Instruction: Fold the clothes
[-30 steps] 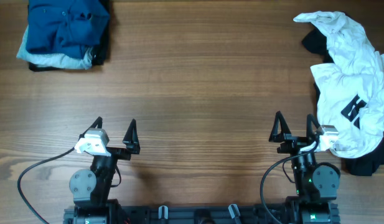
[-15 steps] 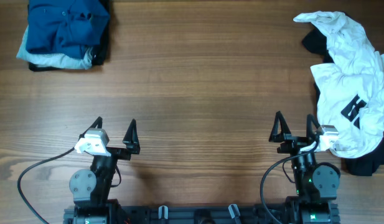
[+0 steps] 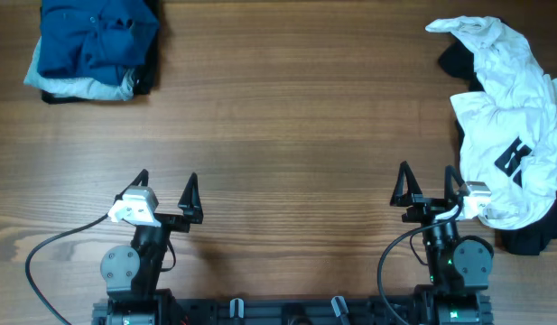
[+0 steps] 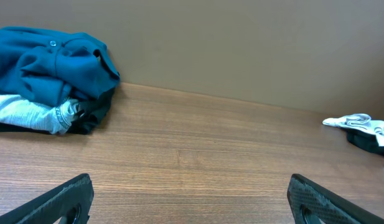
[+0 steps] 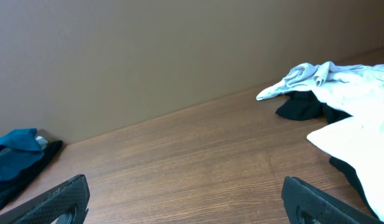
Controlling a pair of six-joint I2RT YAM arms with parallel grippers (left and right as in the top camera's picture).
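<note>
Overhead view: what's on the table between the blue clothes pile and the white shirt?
Nothing. In the overhead view, only bare wooden table stretches between the blue pile and the white shirt.

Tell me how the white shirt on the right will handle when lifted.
The white shirt lies crumpled in soft folds, so it will probably sag and drape, not hold shape. It overlaps a black garment, which may drag along. It looks thin, so likely light.
</note>
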